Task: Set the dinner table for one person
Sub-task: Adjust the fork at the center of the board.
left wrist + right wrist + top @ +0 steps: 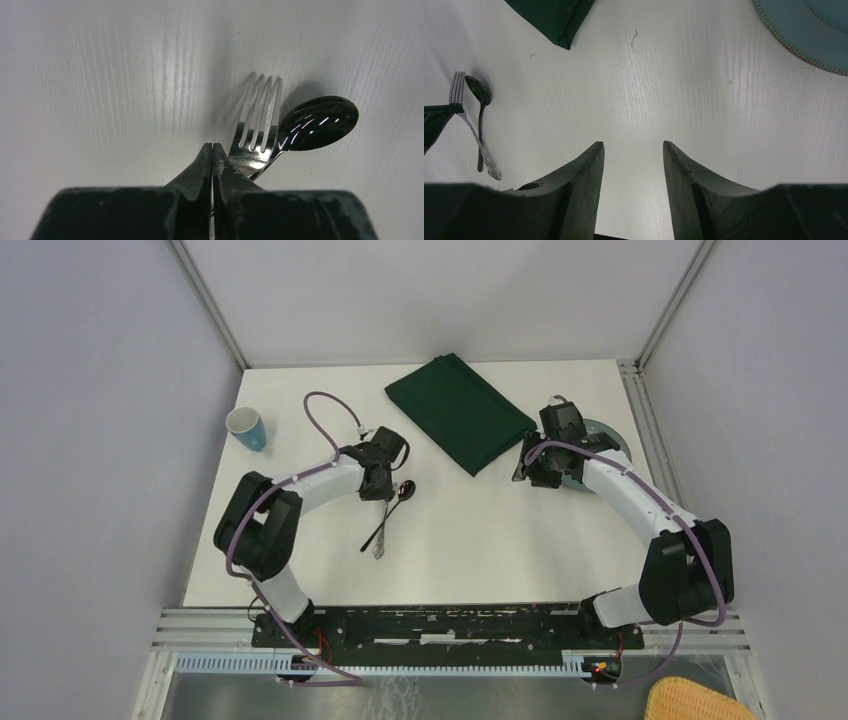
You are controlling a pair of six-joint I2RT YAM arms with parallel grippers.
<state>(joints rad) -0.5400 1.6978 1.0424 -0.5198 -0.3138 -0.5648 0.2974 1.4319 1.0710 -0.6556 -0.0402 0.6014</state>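
Surface: dinner table unset; cloth and plate lie at its far side. My right gripper hangs parted, empty, near the plate. My left gripper is pinched together beside fork overlapping spoon, likely to separate them.

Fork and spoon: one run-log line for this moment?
left tool shut, tips beside fork | fork next to spoon on dinner table | right tool open, empty, near plate
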